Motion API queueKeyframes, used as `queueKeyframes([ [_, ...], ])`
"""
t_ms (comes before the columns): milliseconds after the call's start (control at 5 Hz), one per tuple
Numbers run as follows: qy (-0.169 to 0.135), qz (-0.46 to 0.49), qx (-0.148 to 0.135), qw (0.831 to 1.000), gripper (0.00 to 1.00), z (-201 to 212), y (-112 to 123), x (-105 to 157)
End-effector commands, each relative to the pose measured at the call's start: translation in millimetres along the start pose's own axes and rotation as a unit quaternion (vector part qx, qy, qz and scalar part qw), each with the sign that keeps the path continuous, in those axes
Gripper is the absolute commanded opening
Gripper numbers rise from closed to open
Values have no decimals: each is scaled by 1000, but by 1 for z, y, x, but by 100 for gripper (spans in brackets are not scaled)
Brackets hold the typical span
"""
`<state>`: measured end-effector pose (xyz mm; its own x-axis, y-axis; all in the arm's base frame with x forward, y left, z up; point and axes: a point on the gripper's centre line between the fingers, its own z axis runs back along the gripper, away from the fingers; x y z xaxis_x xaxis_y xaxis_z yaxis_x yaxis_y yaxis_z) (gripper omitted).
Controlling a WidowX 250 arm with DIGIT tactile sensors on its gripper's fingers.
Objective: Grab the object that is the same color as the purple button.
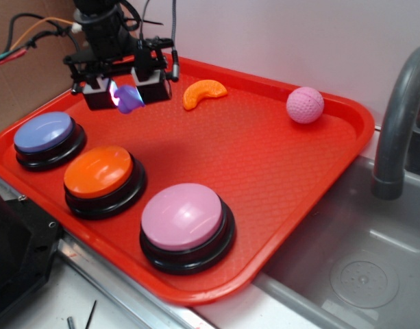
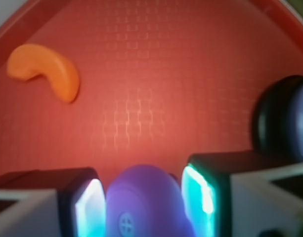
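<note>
Behind the purple button (image 1: 44,132), the claw (image 1: 127,94) pinches the purple toy (image 1: 131,99) across its middle; it looks light, hard and slippery.

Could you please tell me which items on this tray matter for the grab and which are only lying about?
Belonging to the job:
- purple toy, between the end effector pads
- purple button, the colour reference

Lying about:
- orange slice
- pink ball
- orange button
- pink button
- red tray
</note>
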<state>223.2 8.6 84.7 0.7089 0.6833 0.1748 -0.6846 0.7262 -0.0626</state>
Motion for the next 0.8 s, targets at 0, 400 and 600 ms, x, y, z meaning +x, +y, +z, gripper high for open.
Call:
queueKeyframes([
  [0, 39, -164, -64, 984, 0, 90, -10, -27],
  [400, 73, -183, -93, 976, 0, 135, -6, -15],
  [600, 92, -146, -101, 980, 0, 151, -11, 6],
])
